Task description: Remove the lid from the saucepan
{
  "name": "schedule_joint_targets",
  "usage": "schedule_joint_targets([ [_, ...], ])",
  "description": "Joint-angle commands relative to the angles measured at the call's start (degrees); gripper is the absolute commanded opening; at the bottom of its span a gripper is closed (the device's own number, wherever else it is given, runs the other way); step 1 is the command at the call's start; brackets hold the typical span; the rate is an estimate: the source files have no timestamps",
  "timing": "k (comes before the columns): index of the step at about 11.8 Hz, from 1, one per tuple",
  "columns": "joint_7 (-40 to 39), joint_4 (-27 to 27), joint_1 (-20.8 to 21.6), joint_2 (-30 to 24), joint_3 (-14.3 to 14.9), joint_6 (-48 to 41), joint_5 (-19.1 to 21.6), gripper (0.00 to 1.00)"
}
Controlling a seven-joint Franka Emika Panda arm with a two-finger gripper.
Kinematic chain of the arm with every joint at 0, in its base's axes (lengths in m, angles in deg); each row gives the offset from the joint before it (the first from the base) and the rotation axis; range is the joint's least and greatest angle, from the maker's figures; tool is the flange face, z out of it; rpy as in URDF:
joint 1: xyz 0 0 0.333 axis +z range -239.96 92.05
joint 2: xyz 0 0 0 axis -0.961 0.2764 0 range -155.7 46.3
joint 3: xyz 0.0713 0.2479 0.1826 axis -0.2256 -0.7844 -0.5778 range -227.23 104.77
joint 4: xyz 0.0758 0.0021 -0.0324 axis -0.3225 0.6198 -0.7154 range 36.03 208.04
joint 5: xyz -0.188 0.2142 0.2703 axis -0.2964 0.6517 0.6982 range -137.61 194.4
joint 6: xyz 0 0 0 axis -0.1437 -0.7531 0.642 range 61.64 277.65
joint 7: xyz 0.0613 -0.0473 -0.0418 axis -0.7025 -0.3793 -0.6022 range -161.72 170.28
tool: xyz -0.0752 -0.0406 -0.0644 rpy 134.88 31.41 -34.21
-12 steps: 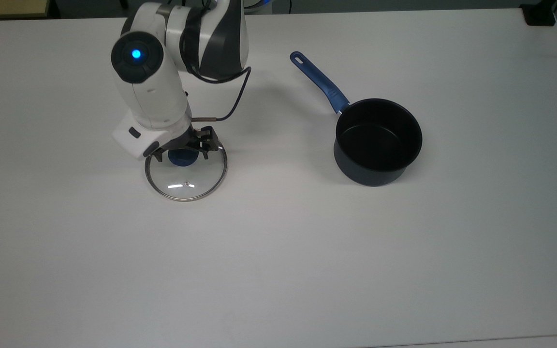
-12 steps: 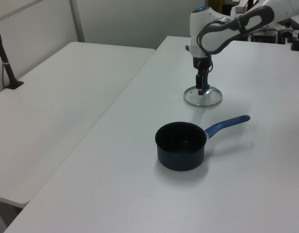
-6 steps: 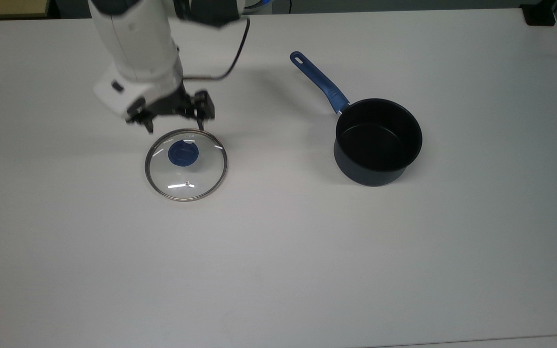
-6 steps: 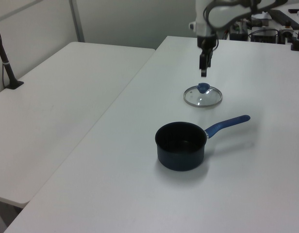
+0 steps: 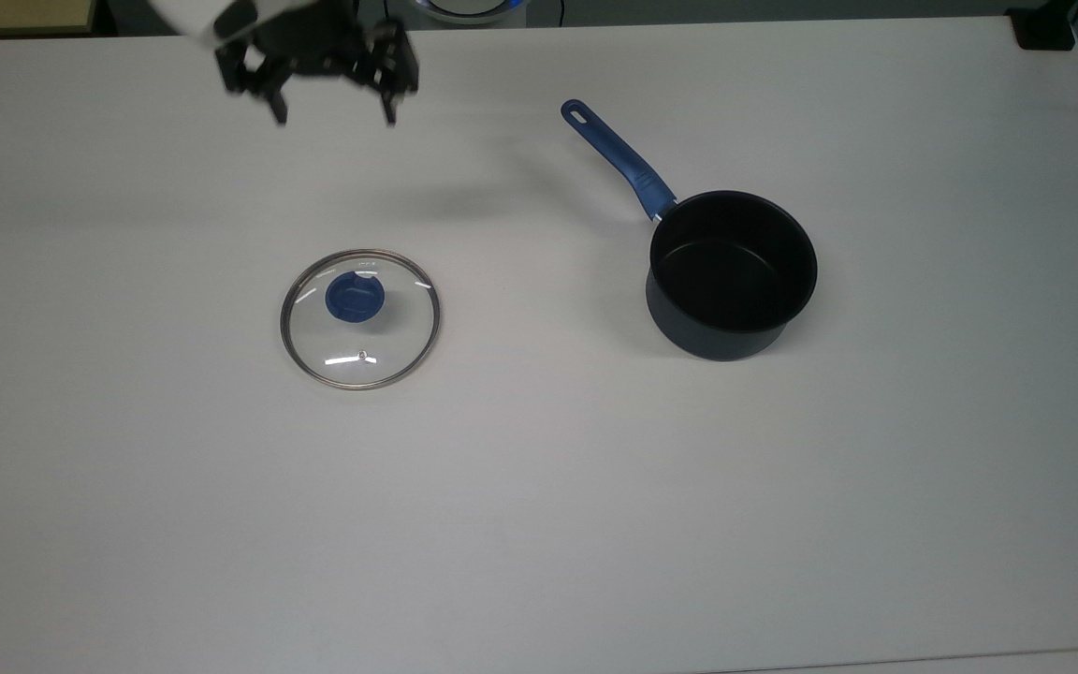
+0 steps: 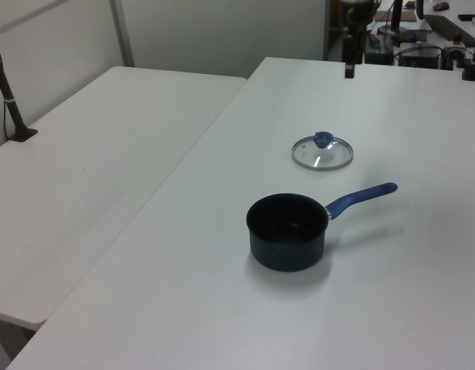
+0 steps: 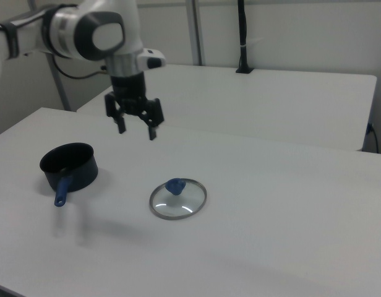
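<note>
- White table is seen bearing everything.
- The saucepan is stood uncovered, well apart from the lid.
- The lid is laid flat on the table.
- The gripper is raised above, fingers spread, empty.

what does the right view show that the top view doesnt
Right view alone: the white arm above the hand, a second white table behind with a black post on it, and the lid's blue knob seen from the side, standing up off the glass.

Top view alone: the saucepan's bare black inside from above, the hole at the handle's end, and the lid's small vent hole.

Both: the lid lying flat on the table, apart from the saucepan, and the open hand raised above the table, holding nothing.
</note>
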Motion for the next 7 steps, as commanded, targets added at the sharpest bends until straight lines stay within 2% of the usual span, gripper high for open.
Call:
schedule_joint_targets([
  [1,2.15,0.85,2.28,-3.15,-0.47,-5.23,-1.59,1.00],
  [5,9.52,0.33,1.75,-4.65,-0.73,-5.41,-3.35,1.00],
  [7,9.62,0.33,1.66,-4.38,-0.73,-4.62,-3.27,1.00],
])
